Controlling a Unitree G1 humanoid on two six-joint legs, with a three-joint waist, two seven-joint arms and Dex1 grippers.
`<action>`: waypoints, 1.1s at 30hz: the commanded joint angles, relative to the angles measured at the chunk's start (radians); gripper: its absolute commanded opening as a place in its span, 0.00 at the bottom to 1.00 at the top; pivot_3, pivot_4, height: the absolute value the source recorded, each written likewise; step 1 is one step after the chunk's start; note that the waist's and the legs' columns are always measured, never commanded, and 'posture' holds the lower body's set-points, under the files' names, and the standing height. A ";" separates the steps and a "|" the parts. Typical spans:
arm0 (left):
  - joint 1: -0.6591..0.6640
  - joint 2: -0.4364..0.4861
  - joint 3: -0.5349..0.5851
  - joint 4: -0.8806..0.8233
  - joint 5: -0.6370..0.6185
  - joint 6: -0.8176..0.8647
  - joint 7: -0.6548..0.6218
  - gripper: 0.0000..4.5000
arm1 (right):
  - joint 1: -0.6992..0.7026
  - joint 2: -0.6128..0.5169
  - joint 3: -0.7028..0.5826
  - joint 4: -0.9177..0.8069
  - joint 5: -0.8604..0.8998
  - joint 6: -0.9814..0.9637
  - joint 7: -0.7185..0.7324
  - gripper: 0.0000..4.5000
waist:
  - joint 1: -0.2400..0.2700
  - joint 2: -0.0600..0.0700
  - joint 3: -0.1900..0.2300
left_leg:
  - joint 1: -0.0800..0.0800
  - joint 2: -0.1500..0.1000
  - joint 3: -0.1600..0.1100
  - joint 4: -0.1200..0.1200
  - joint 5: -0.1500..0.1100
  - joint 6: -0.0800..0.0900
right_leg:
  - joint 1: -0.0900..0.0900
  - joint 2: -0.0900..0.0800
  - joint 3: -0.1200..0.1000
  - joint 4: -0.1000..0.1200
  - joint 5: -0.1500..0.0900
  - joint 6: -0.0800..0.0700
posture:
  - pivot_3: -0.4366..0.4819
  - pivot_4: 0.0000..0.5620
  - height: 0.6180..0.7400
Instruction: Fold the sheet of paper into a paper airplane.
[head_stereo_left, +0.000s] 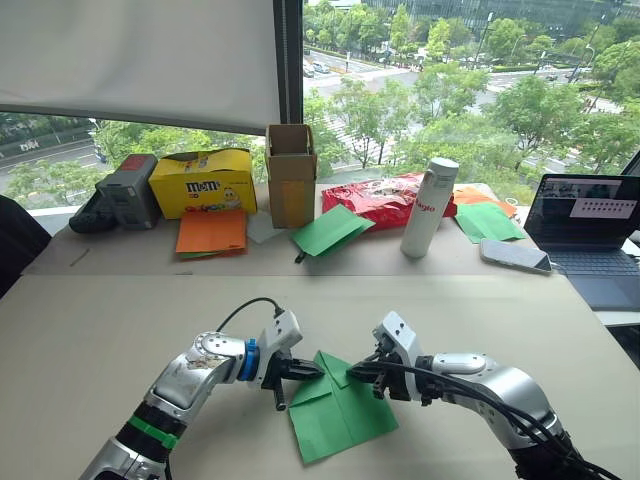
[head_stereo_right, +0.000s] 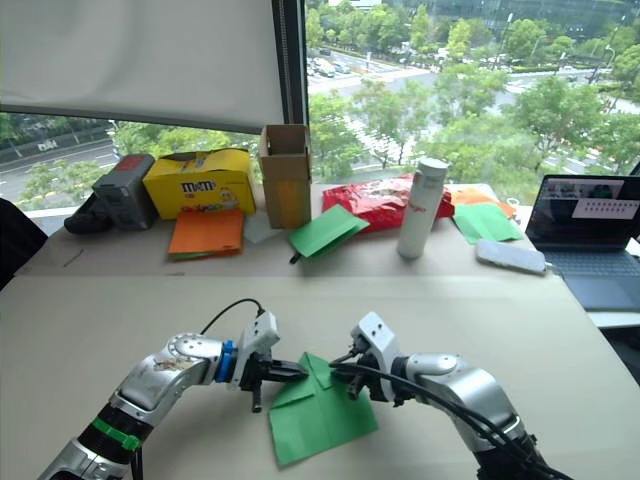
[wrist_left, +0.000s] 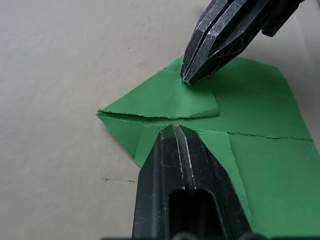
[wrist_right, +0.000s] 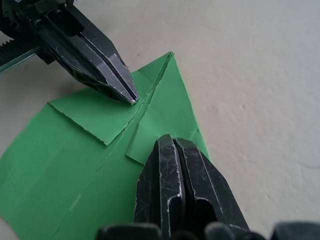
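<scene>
The sheet of paper (head_stereo_left: 340, 415) lies flat on the beige table (head_stereo_left: 120, 320) near its front edge. It is bright green, and its two far corners are folded inward to a point. My left gripper (head_stereo_left: 315, 372) is shut, and its tip rests on the left folded flap (wrist_right: 95, 112). From the other side, my right gripper (head_stereo_left: 352, 372) is also shut, with its tip pressed on the right flap (wrist_left: 170, 97). The two tips sit close together on either side of the centre crease. In the left wrist view my left gripper (wrist_left: 175, 129) touches the sheet of paper (wrist_left: 260, 165) just below the crease.
Along the back of the table stand a grey device (head_stereo_left: 125, 190), a yellow box (head_stereo_left: 203, 182), a cardboard box (head_stereo_left: 291, 175), a red bag (head_stereo_left: 385, 197) and a white bottle (head_stereo_left: 428, 207). Orange sheets (head_stereo_left: 212, 232), spare green sheets (head_stereo_left: 330, 230), a phone (head_stereo_left: 514, 256) and a laptop (head_stereo_left: 590, 230) lie there too.
</scene>
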 joint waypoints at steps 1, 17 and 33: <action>-0.044 -0.016 0.067 0.052 -0.031 0.014 0.013 0.00 | 0.000 -0.026 0.035 0.030 -0.038 -0.045 0.015 0.01 | 0.000 0.000 0.000 | 0.000 0.000 0.000 0.000 0.000 0.000 | 0.000 0.000 0.000 0.000 0.000 0.000 | 0.48 0.27 1.00; 0.000 -0.153 -0.058 0.083 0.106 -0.097 0.137 0.00 | -0.009 -0.006 0.006 -0.007 -0.051 -0.089 -0.054 0.01 | 0.001 -0.002 0.001 | 0.000 0.000 0.000 0.000 0.000 0.000 | 0.005 0.000 0.000 0.000 0.000 0.000 | 0.48 0.27 1.00; 0.032 -0.144 -0.088 0.082 0.197 -0.200 0.199 0.00 | 0.037 -0.030 0.039 -0.024 -0.115 -0.104 -0.078 0.01 | 0.006 -0.002 0.001 | 0.000 0.000 0.000 0.000 0.000 0.000 | 0.002 -0.001 0.000 -0.002 0.000 0.000 | 0.48 0.27 1.00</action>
